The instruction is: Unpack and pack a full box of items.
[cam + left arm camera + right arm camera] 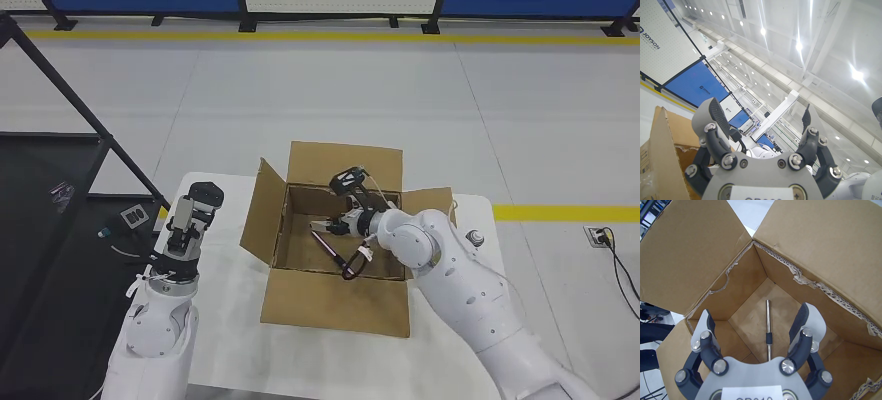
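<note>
Our left claw (pixel 762 110) is pointing upward, jaws spread wide and gripping nothing, just left of the cardboard box (pixel 335 300). We are seeing that box sitting on the white table (pixel 230 330) with its flaps folded out. Our right claw (pixel 755 313) is hanging over the box's inside, wide open and empty, while a metal rod (pixel 768 317) with a dark band is lying on the box floor beneath it

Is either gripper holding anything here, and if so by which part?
Nothing is held. The right gripper is open over a metal rod lying on the floor of the cardboard box, untouched. The left gripper is open and empty.
</note>
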